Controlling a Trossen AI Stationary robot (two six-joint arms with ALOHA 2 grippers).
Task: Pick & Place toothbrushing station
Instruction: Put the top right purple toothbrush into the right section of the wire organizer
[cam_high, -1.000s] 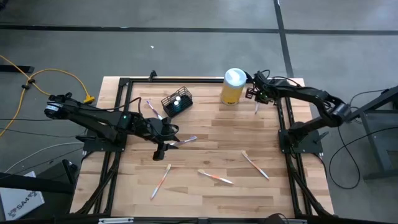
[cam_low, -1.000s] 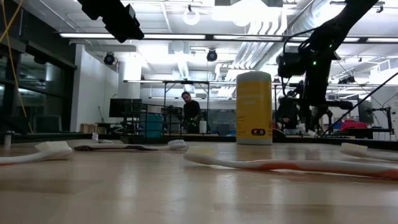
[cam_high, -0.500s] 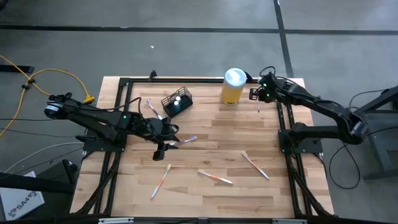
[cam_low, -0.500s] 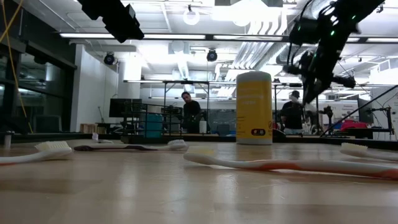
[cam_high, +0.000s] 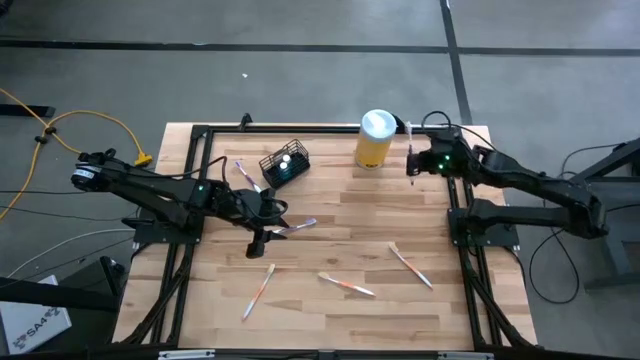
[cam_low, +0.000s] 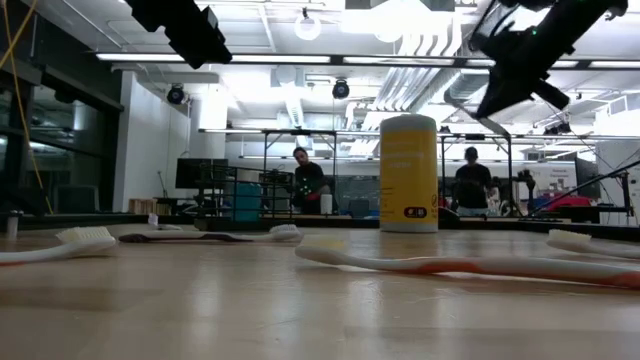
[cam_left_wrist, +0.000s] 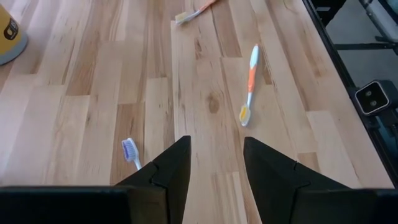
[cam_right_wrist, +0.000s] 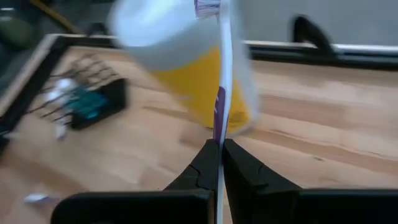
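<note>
The toothbrushing station, a small black wire-mesh holder, is at the far left of the table. In the right wrist view the holder looks laid on its side, with white and teal things in it. My right gripper hangs right of the yellow canister, shut on a white-and-purple toothbrush. My left gripper hovers open over the table's middle left with nothing between its fingers. A blue-bristled toothbrush lies on the table beside them. My right gripper pinches the toothbrush's handle between its two fingers. The brush stands crosswise to the fingers, sticking out on both sides of them, its bristle head at the far end. It is lifted clear of the table, and the fingers slant downward.
Loose toothbrushes lie on the wood: one by the holder, one beside my left gripper, and three along the near half. A black frame borders the tabletop. People stand in the room beyond.
My right gripper has risen with the toothbrush and moved toward the table's near side. It has tipped from pointing steeply down to a slant and rolled at the wrist. The brush stays in its fingers, clear of the table.
</note>
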